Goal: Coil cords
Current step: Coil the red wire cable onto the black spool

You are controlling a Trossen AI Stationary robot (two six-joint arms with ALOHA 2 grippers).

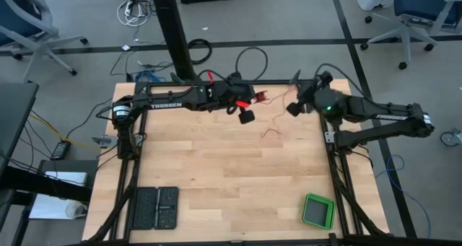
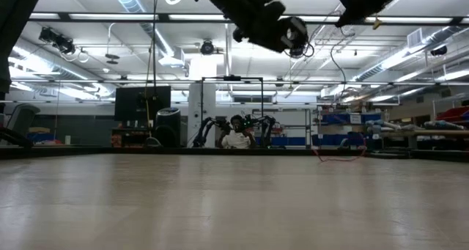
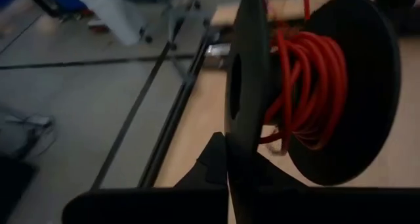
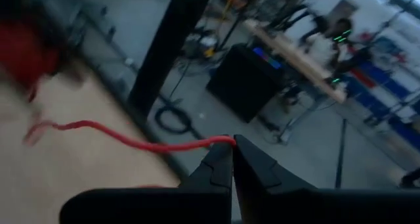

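A black spool (image 3: 341, 86) with red-orange cord (image 3: 305, 86) wound on its core hangs above the table's far middle (image 1: 246, 116), with my left gripper (image 3: 230, 168) shut on it. A slack run of cord (image 4: 111, 135) leads from the spool to my right gripper (image 4: 231, 148), which is shut on it just right of the spool (image 1: 292, 109). Another thin stretch of cord (image 1: 272, 130) lies loose on the wooden table (image 1: 216, 174), also visible in the low view (image 2: 341, 156). My left gripper pinches the rim of one spool flange (image 3: 237, 135) between its two fingers, which straddle the flange edge-on. The spool is lifted clear of the table, its axle roughly level. My right gripper pinches the single strand of cord (image 4: 213, 142) at its fingertips, the strand coming from the spool. The cord sags toward the spool, slack.
A green box (image 1: 317, 211) sits near the front right corner and a black tray (image 1: 155, 207) near the front left. A black post (image 1: 175, 37) stands behind the far edge. Office chairs and floor cables surround the table.
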